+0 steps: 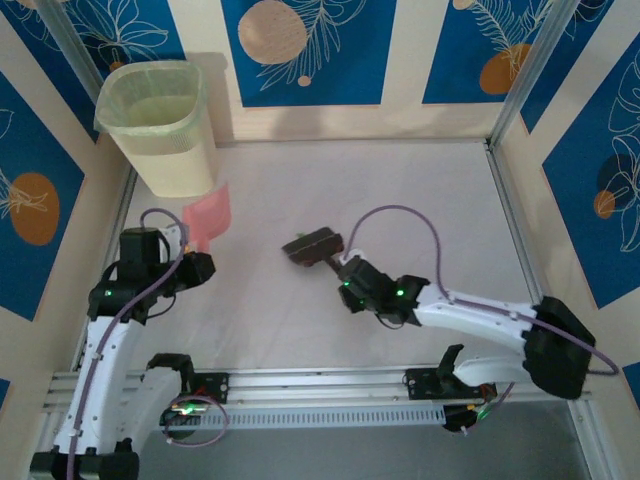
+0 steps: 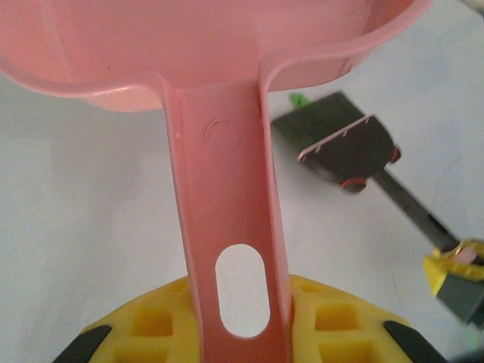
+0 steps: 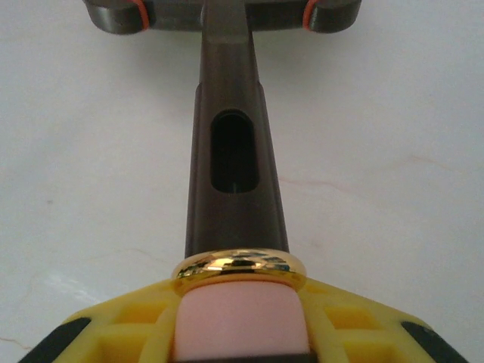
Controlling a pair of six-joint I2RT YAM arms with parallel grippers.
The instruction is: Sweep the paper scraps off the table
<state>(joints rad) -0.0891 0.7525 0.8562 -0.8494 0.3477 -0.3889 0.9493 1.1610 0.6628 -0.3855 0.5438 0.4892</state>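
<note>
Left gripper (image 2: pixel 242 329): jaws pinched on the handle of the pink dustpan (image 2: pixel 227 174), which is held near the bin (image 1: pixel 160 125).
Right gripper (image 3: pixel 242 321): jaws clamped on the brush (image 3: pixel 231 151) handle.
Paper scraps: one green scrap (image 2: pixel 299 99) is seen just beside the brush head, on the table (image 1: pixel 420 190).
Risk, scatter: the scrap could be flicked away or left behind if it is swept while the pan is well apart.
Risk, spill: anything carried could be dropped beside the bin if the pan is tipped short of its rim.

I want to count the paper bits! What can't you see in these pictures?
Bin contents: top view, cloudy liner hides them.
Dustpan inside: left wrist view, top edge cuts it off.
Brush bristles: right wrist view, cut off by top edge.
Green speck: left wrist view, tiny, partly behind brush; maybe paper.
</note>
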